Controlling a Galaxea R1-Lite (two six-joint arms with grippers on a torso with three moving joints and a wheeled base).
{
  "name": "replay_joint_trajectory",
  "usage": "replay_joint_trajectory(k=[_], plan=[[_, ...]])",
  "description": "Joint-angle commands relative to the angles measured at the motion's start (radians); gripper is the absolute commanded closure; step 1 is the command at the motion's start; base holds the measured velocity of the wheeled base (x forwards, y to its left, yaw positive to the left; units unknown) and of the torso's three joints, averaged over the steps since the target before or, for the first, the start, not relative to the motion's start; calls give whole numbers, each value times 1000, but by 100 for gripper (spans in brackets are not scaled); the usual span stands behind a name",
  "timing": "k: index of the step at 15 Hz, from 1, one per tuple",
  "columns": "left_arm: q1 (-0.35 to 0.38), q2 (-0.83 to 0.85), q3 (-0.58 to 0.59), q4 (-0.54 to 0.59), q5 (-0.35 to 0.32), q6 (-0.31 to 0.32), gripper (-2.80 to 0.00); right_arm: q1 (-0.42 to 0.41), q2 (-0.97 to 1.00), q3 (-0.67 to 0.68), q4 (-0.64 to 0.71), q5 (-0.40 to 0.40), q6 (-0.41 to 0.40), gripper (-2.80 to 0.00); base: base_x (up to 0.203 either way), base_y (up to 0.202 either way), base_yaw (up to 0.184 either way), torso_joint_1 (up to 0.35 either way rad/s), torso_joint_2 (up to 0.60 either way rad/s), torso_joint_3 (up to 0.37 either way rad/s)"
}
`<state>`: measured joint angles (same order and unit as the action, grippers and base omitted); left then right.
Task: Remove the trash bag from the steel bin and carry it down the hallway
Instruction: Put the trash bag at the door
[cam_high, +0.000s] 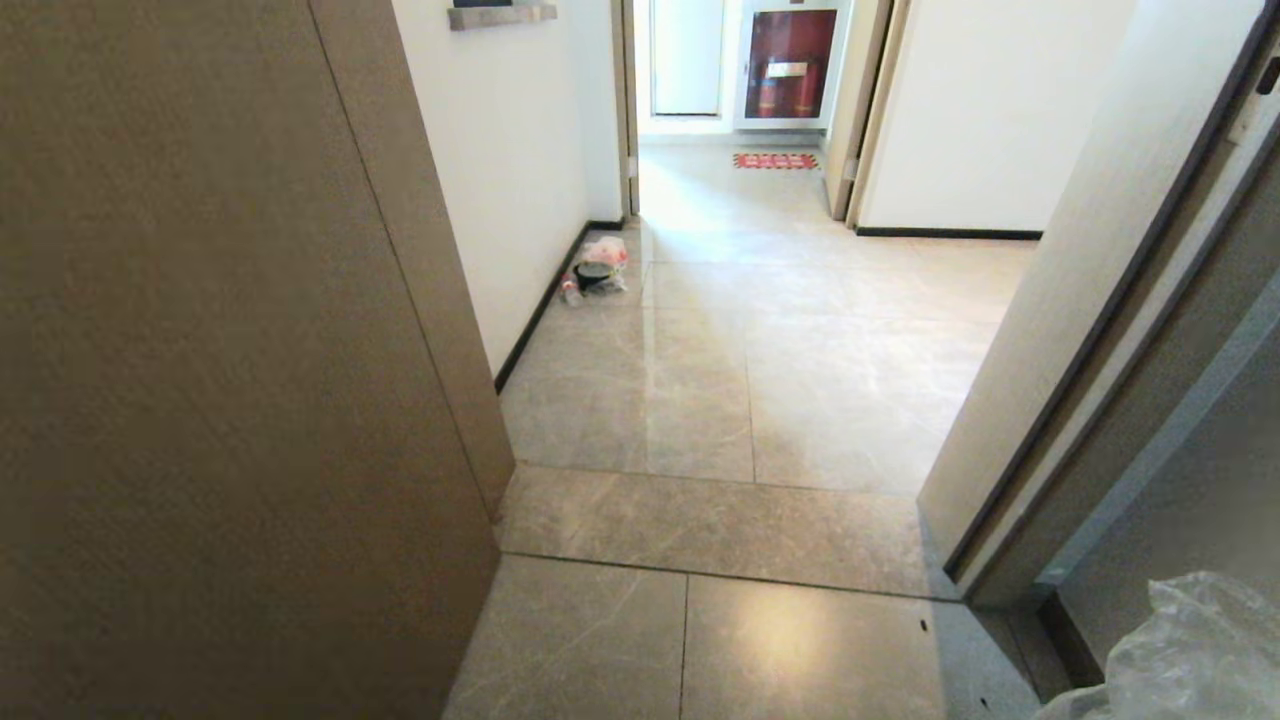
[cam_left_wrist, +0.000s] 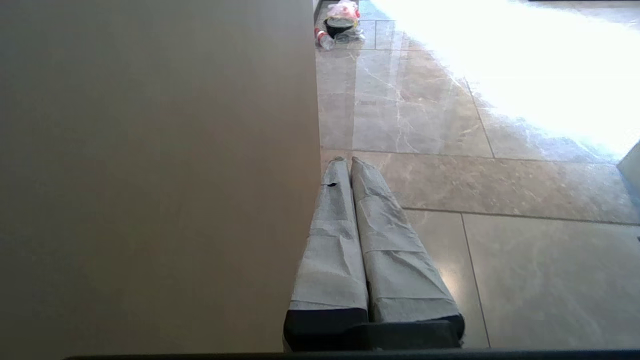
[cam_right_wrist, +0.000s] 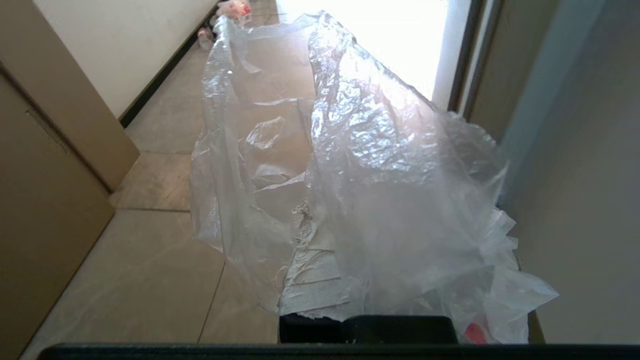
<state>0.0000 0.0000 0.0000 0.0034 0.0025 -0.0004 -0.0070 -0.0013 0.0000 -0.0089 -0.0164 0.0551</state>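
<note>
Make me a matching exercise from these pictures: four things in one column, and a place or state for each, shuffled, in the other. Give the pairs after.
Things:
1. trash bag
2. left end effector
3. rubbish pile
4. red mat

Places or states:
A. on the floor beside the left wall's dark skirting
B. shut and empty, next to the brown panel
C. draped over the right end effector, clear and crinkled
D. on the floor far down the hallway, before the red cabinet

Pairs: 1-C, 2-B, 3-A, 4-D
</note>
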Motion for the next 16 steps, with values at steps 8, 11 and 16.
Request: replay_joint_trajectory(k=[8, 11, 16], plan=[[0, 0, 0, 0, 1, 2, 0, 1, 0, 2, 0, 0, 0, 0, 27, 0, 0, 0, 1, 0], [0, -1, 0, 0, 1, 0, 0, -1, 0, 2, 0, 0, 2, 0, 0, 0, 0, 0, 0, 0], [0, 0, 0, 0, 1, -1, 0, -1, 0, 2, 0, 0, 0, 0, 0, -8, -1, 1, 0, 1]])
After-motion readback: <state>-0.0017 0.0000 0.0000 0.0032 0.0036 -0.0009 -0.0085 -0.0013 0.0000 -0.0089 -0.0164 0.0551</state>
